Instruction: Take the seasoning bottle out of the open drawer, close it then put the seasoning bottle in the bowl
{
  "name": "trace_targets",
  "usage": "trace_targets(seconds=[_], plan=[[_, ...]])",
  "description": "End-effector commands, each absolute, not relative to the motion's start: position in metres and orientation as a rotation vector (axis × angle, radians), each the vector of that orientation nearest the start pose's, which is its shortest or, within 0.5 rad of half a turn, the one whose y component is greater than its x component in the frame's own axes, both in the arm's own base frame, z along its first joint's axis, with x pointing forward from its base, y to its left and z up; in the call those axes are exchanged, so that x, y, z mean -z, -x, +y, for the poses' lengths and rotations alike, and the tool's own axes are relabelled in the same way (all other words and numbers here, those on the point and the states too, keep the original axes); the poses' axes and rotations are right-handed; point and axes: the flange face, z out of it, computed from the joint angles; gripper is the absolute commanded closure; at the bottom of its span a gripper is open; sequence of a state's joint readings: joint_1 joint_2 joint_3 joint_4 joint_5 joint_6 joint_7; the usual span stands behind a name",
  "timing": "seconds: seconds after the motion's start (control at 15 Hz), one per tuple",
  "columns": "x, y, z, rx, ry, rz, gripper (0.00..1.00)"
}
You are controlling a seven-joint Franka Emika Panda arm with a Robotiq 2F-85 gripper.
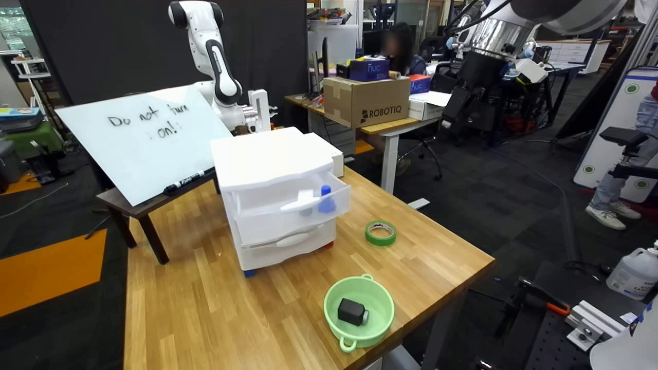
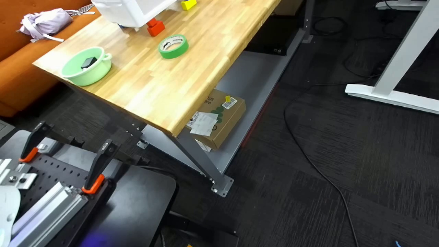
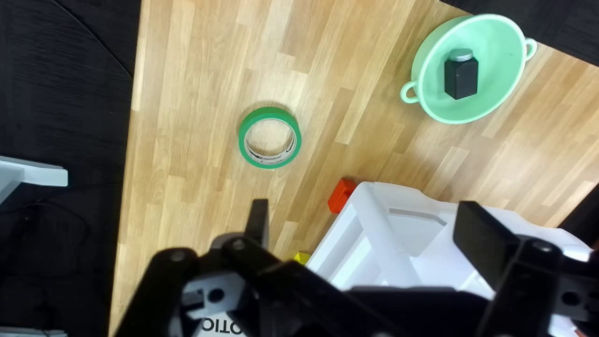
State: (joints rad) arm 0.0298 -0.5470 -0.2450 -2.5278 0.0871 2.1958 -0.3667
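Three colours of block: we see a red block (image 3: pixel 341 195) and a yellow block (image 3: pixel 302 257) beside the base of the white chest (image 1: pixel 267 154), and a blue block (image 1: pixel 249 273) at another corner; whether they bear it we cannot tell.
Tape roll (image 3: pixel 270 113): green, flat on the wooden table (image 1: pixel 216 318), near the chest.
Seasoning bottle (image 1: pixel 326 191): its blue top stands inside the pulled-out drawer (image 1: pixel 267 226), whose see-through front rises before it; a white item (image 1: pixel 305 195) is just beside it.
Bowl (image 3: pixel 503 61): light green, near a table edge; the black bottle (image 3: pixel 461 78) lying in it takes up part of the bottom.
Gripper (image 3: pixel 363 210): we find it spread wide, well above the table.
Whiteboard (image 1: pixel 149 159): tilted over a dark stool (image 1: pixel 115 199), lettered "Do not turn on!", with a marker (image 1: pixel 185 180) along its lower edge.
Surface: the table shows us pale and tan wood strips.
Room: we make out a white robot arm (image 1: pixel 218 64) before a black backdrop (image 1: pixel 267 46), a Robotiq box (image 1: pixel 344 105) on a desk (image 1: pixel 396 125), a person (image 1: pixel 406 49) with a blurred face, and, in an exterior view, an orange sofa (image 2: pixel 13 79) with a lilac bag (image 2: pixel 48 22), and dark carpet (image 2: pixel 308 212).
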Motion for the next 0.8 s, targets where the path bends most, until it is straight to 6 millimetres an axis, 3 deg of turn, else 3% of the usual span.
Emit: trace_targets(seconds=[0.0, 0.4, 0.73], plan=[[-0.477, -0.393, -0.087, 0.367, 2.973, -0.192, 0.00], [-0.479, -0.402, -0.080, 0.348, 3.004, -0.231, 0.00], [-0.480, -0.417, -0.059, 0.294, 3.044, -0.319, 0.00]])
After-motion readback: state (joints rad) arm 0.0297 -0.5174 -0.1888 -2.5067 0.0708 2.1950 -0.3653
